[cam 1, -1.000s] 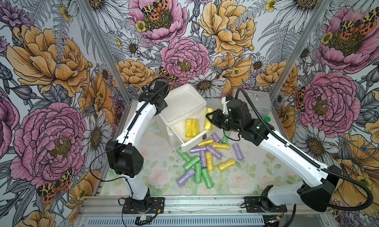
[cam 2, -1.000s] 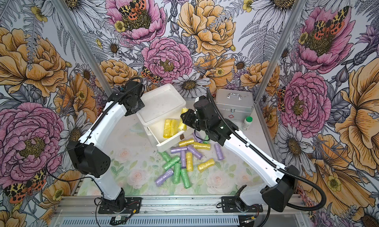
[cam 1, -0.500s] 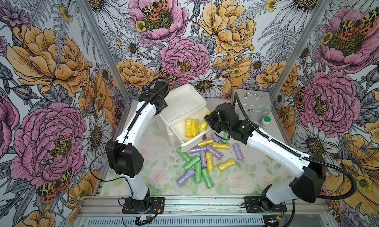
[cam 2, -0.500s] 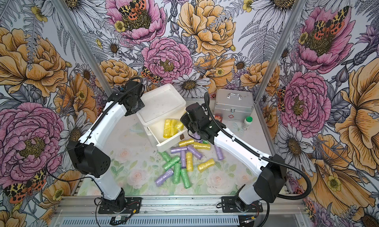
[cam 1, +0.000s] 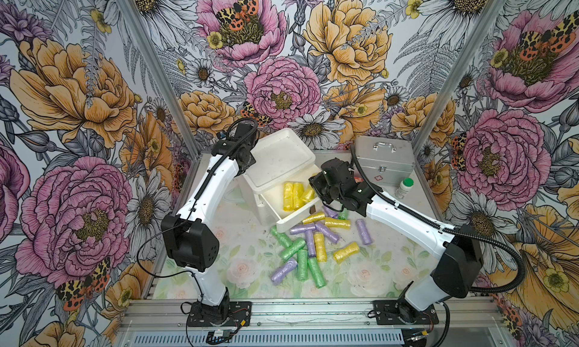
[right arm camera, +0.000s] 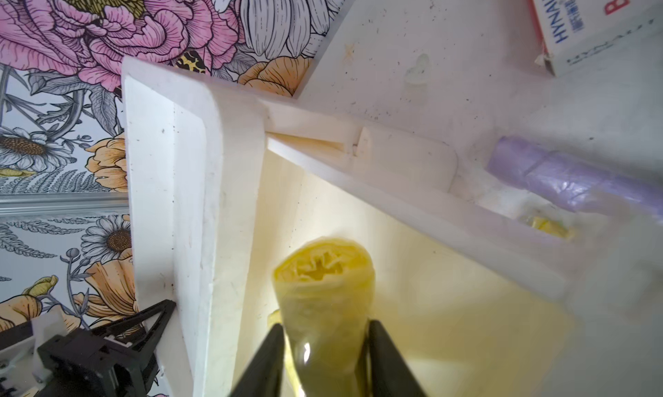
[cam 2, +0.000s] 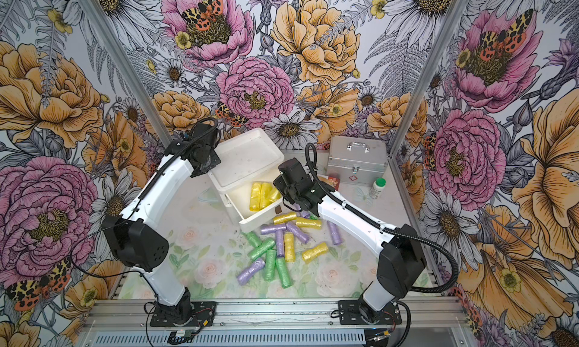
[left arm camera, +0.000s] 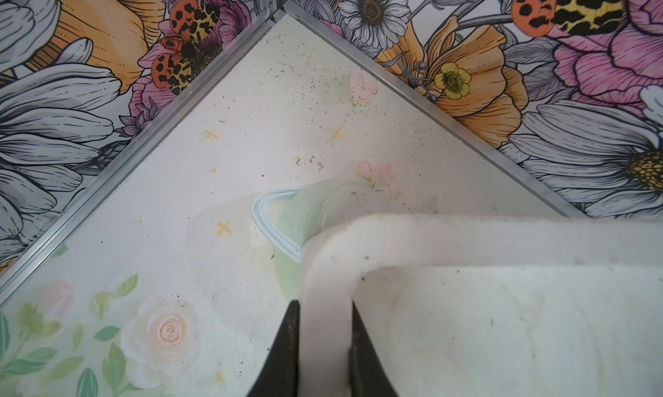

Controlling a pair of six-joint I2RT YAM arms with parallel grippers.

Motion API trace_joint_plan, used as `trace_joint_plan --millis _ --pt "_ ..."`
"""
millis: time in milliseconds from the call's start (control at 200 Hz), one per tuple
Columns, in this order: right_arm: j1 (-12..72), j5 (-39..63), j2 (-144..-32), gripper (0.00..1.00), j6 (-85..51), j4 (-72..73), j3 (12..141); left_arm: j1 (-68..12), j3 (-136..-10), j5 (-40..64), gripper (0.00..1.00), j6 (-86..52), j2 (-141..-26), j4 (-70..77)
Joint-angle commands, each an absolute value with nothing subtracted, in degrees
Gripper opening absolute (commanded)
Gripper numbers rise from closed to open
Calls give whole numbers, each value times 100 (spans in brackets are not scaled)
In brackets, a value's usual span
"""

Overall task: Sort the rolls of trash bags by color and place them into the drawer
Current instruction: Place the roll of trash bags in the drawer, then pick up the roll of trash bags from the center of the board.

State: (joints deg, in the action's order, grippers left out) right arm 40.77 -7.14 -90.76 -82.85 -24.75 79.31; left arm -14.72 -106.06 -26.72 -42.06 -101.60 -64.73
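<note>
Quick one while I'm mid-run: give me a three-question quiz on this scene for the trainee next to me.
1. True or false: the open drawer holds lilac rolls.
2. What do the left fingers clamp? A) the bottle B) the rim of the white box C) a green roll
3. Fill in: the roll between the right fingers is ____.

Key
1. False. Only yellow rolls lie in it.
2. B
3. yellow
</note>
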Motion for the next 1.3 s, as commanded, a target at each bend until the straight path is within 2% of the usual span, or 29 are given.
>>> trace_joint_plan --millis 0,155,340,545,661,771,1041,1296 --pt "4022 -676 -9106 59 -8220 -2455 8079 -1396 -10213 -1380 0 -4790 -10691 -6372" --pt "3995 -611 -8973 69 -7954 -2466 8114 -1393 -10211 -1380 0 -4785 -10696 -6370" --pt "3718 25 -8624 69 -7060 -2463 8197 -1382 -10220 -1389 0 -4780 -10693 -6372" --pt "3109 1051 -7721 66 -5850 -2511 7716 -1358 -10230 -1393 0 -4772 -10692 -6372" --pt "2816 1536 -7330 66 -4828 -3082 7512 -1358 -10243 -1380 0 -4769 -10705 -6367" --pt "2721 1389 -7102 67 -4107 -3986 7139 -1360 -10238 -1345 0 -4753 -10674 -6368" --pt "2697 1317 -6258 75 -4966 -4043 4881 -1415 -10274 -1330 0 -4738 -10598 -6372" --pt "2691 1121 -5472 83 -6328 -4032 3536 -1435 -10291 -1317 0 -4772 -10652 -6368"
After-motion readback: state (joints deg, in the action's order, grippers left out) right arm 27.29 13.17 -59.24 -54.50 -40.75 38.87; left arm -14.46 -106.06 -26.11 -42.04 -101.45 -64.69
